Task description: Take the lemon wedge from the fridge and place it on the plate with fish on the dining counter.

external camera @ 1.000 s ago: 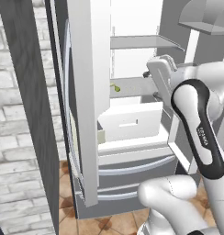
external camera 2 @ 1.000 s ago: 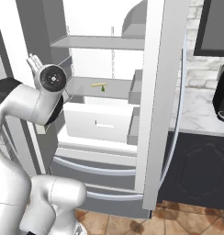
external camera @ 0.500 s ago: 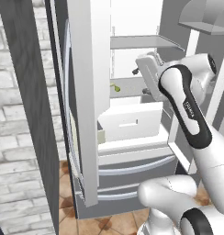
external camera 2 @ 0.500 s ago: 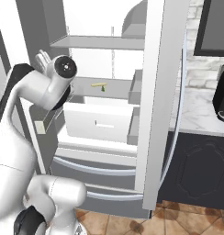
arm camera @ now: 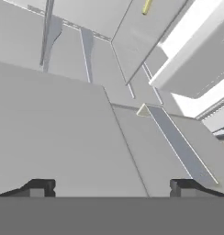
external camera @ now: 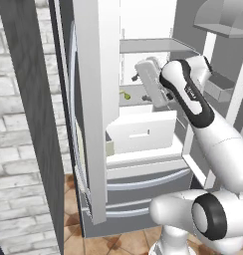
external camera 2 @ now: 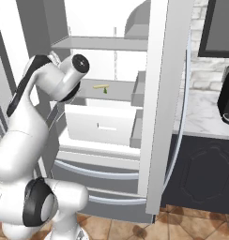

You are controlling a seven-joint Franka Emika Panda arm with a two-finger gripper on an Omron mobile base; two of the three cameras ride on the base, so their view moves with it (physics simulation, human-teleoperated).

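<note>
The fridge (external camera: 93, 99) stands with its doors open and its white interior showing. The lemon wedge (external camera: 125, 94), tiny and yellow-green, lies on the middle shelf above a white drawer (external camera: 143, 132); it also shows in the right base view (external camera 2: 101, 86) and at the top of the hand view (arm camera: 146, 6). My gripper (external camera: 139, 78) is raised at shelf height, just right of the wedge and clear of it. In the hand view my gripper (arm camera: 111, 188) is open, its tips wide apart with nothing between them. The plate, fish and dining counter are out of view.
An upper shelf (external camera: 153, 46) hangs just above the hand. The open right fridge door (external camera 2: 161, 93) stands close beside the arm, with door bins (external camera: 218, 84). A black coffee machine (external camera 2: 227, 101) sits on a marble counter (external camera 2: 205, 117). A brick wall (external camera: 24, 149) lies left.
The arm has swung the hand up and in towards the middle shelf, closer to the lemon wedge. The jaws have stayed wide open. The wedge has not moved.
</note>
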